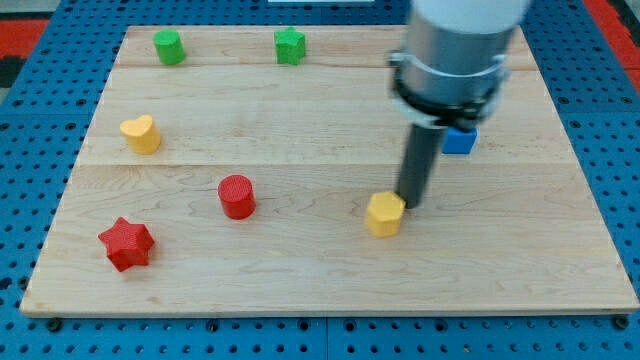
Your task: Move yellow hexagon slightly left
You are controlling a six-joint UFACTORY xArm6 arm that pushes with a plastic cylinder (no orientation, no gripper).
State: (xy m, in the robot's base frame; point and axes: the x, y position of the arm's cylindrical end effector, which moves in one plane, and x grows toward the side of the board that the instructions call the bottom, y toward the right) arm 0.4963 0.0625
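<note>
The yellow hexagon (384,214) lies on the wooden board (320,280), right of centre and toward the view's bottom. My tip (411,203) rests on the board right at the hexagon's upper right edge, touching it or nearly so. The dark rod rises from there to the grey arm body at the view's top.
A blue block (460,140) sits partly hidden behind the arm. A red cylinder (237,196) and a red star (126,243) lie at the left. A yellow heart-like block (141,133), a green cylinder (168,46) and a green star (290,45) lie farther up.
</note>
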